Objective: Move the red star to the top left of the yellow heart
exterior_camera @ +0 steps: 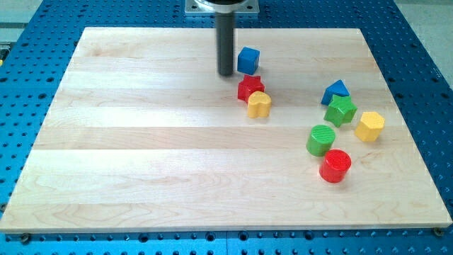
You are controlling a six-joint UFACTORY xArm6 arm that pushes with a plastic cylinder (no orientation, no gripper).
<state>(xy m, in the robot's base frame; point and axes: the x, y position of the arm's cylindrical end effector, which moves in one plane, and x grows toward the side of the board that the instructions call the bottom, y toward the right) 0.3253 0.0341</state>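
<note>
Rod: dark, upright, its upper end cut off by the view's top under a grey mount plate (pixel 222 6); no claw is fitted, so no open or closed state applies. The arm's tip (pixel 226 73) rests on the tabletop (pixel 141 142), just up-left of the red star (pixel 249 88).

Red star: touching the yellow heart (pixel 259 104) at the heart's upper left, partly overlapped by it.

Blue cube (pixel 248 59): just above the star.

Right of the star, well apart: blue triangular block (pixel 336 91), green star (pixel 340 110), yellow hexagon (pixel 369 125), green cylinder (pixel 321 139), red cylinder (pixel 335 166).
</note>
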